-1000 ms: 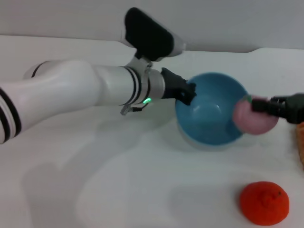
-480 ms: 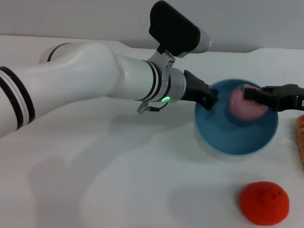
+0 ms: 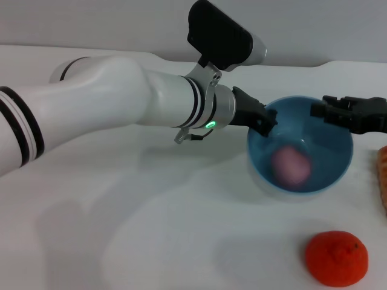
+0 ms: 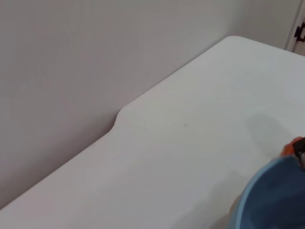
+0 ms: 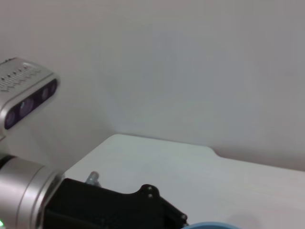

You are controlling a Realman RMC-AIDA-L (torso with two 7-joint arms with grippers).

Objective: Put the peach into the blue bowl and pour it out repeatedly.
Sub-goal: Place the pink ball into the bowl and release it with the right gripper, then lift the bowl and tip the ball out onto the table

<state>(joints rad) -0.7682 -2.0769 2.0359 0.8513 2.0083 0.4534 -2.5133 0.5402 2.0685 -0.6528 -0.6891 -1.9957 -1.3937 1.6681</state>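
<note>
The pink peach [image 3: 291, 165] lies inside the light blue bowl [image 3: 329, 175] at the right of the white table. My left gripper [image 3: 266, 125] is shut on the bowl's left rim and holds the bowl. My right gripper [image 3: 318, 110] is open and empty over the bowl's far right rim, above the peach. The bowl's rim also shows in the left wrist view [image 4: 271, 195]. The right wrist view shows the left gripper's black body [image 5: 114, 207] and a sliver of the bowl's rim [image 5: 209, 225].
A larger orange-red fruit [image 3: 336, 258] lies on the table near the front right. An orange object [image 3: 382, 175] sits at the right edge. The table's far edge meets a pale wall.
My right gripper has opened and the peach has dropped from it into the bowl. A second ago the bowl was tilted toward me; it now sits more level, further right.
</note>
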